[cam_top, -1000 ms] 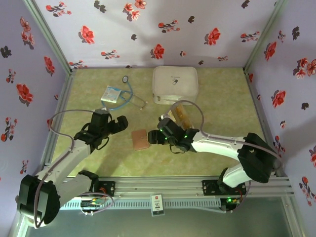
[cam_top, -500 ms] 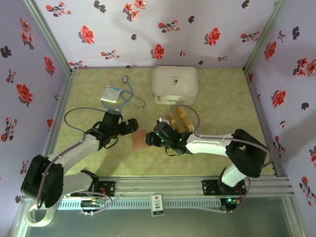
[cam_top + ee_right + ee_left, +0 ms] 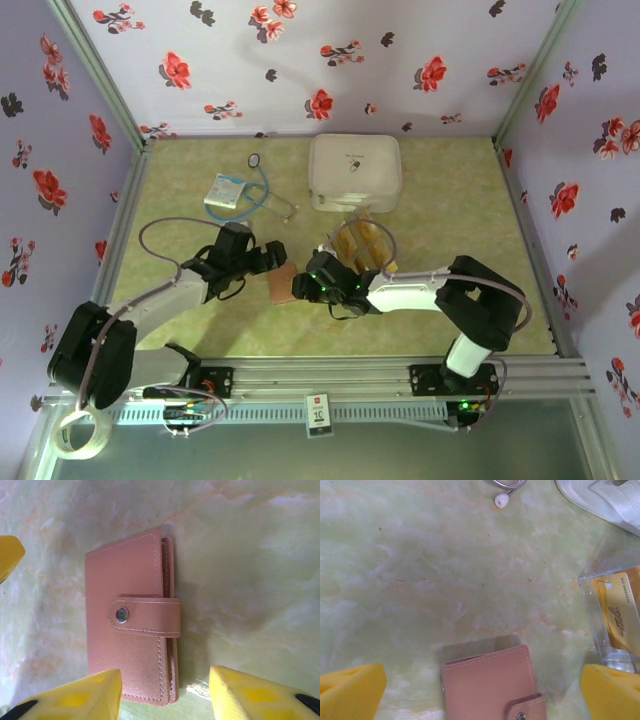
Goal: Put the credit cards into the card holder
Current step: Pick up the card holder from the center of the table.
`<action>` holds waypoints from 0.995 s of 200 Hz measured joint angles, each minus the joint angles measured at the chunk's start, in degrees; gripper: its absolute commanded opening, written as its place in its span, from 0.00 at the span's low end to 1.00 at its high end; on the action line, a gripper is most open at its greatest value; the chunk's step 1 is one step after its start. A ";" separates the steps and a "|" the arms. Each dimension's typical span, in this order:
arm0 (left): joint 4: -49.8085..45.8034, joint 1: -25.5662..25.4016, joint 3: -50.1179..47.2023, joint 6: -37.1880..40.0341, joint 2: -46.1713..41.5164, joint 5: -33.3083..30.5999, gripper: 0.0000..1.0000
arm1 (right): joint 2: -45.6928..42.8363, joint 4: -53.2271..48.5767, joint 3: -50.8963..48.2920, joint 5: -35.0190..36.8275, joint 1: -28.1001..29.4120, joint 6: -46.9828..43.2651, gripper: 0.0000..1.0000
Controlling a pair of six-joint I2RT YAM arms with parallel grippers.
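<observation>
- The left claw [image 3: 266,258] is spread as wide as it goes. Its two yellow pads [image 3: 350,692] sit at opposite edges of its own view and hold nothing.
- The wallet [image 3: 492,686] lies flat on the table [image 3: 420,580] just ahead of that claw, roughly midway between the pads and apart from both.
- The right claw [image 3: 165,677] stands parted, its gap narrower than the wallet, and it pinches nothing.
- In the right claw's own view the wallet is shut, with its strap snapped across the front, and lies straight ahead of the fingers [image 3: 75,697]. One finger covers a near corner of it, and whether they touch cannot be told. The other finger stands clear.
- From above, the wallet lies between the two claws, both close to it.
- The cards [image 3: 362,243] stand in a clear box [image 3: 592,587] just behind the right claw, beside its arm and ahead of the left claw's far pad.
- A white case [image 3: 355,172] sits beyond the cards.
- A packet [image 3: 226,191] and a stethoscope [image 3: 265,190] lie well beyond the left claw.
</observation>
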 measured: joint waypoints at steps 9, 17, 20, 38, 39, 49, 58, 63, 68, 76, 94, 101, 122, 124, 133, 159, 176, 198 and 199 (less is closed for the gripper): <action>0.00 -0.07 0.00 0.00 0.39 0.04 1.00 | 0.44 0.11 0.00 -0.11 0.00 0.17 0.48; 0.02 -0.09 0.00 0.00 0.68 0.13 1.00 | 0.76 0.22 0.00 -0.22 0.00 0.39 0.47; 0.02 -0.11 0.00 0.00 0.81 0.20 1.00 | 0.87 0.24 0.00 -0.26 0.02 0.50 0.47; 0.09 -0.11 0.00 0.00 1.09 0.39 1.00 | 1.40 0.48 0.00 -0.66 0.02 0.74 0.46; 0.11 -0.11 0.00 0.00 1.11 0.39 1.00 | 1.40 0.55 0.00 -0.68 0.02 0.74 0.46; 0.33 -0.15 0.00 0.00 1.22 0.42 1.00 | 1.60 0.81 0.00 -0.94 0.02 0.96 0.45; 0.44 -0.20 0.00 0.00 1.38 0.44 1.00 | 1.68 1.14 0.00 -1.18 0.02 1.11 0.45; 0.48 -0.20 0.00 0.00 1.51 0.46 1.00 | 1.75 1.40 0.00 -1.36 0.02 1.14 0.45; 0.57 -0.20 0.00 0.00 1.66 0.59 1.00 | 1.81 1.62 0.00 -1.51 0.02 1.16 0.44; 0.72 -0.24 0.00 0.00 1.97 0.68 1.00 | 1.92 1.99 0.00 -1.66 0.02 1.18 0.43; 1.03 -0.39 0.00 -0.02 2.67 0.87 1.00 | 2.47 2.99 0.02 -2.16 0.02 1.64 0.43; 1.20 -0.48 0.00 -0.02 2.99 0.94 1.00 | 2.71 3.17 0.02 -2.38 0.02 1.81 0.43; 1.55 -0.83 0.00 -0.35 3.96 1.25 1.00 | 3.58 3.54 0.02 -2.95 0.04 2.19 0.42; 1.60 -0.85 0.00 -0.39 4.02 1.25 1.00 | 3.65 3.58 0.02 -2.99 0.07 2.21 0.42; 1.75 -1.03 0.00 -0.46 4.42 1.29 1.00 | 3.85 3.76 0.02 -3.04 0.07 2.25 0.41; 2.14 -1.44 0.00 -0.83 5.33 1.36 1.00 | 4.26 4.31 0.07 -3.21 0.07 2.49 0.38; 2.36 -1.73 0.00 -0.92 5.75 1.36 1.00 | 4.44 4.46 0.13 -3.28 0.07 2.54 0.35; 2.67 -2.25 0.11 -1.07 6.49 1.42 1.00 | 4.92 4.46 0.46 -3.32 0.04 2.67 0.30; 2.69 -2.27 0.11 -1.07 6.51 1.42 1.00 | 4.92 4.46 0.46 -3.32 0.04 2.64 0.29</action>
